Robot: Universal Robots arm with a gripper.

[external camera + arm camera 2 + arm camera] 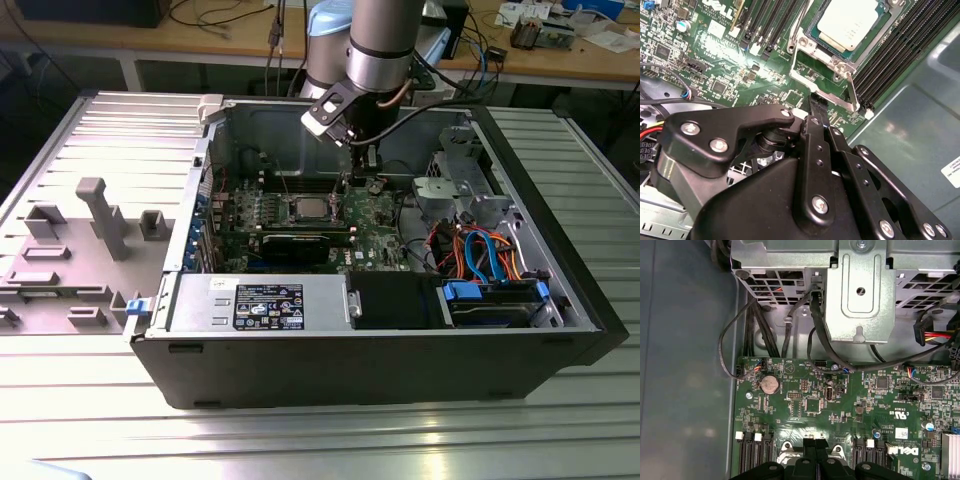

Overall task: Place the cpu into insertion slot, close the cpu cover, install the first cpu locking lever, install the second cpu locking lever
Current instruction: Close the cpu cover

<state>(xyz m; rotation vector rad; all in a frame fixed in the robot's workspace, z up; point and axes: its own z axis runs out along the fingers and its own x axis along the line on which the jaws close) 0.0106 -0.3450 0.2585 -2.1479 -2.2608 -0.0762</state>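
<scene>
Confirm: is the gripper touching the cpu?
Apart. The second wrist view shows metal frame lying between the shut gripper and the cpu.

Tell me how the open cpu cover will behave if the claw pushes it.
The cpu cover is a thin metal frame with a large window: probably light, stiff, yet bendable under hard pushing. It seems hinged beside the cpu, so it would likely swing, not slide. Bare metal may slip against the claw.
</scene>
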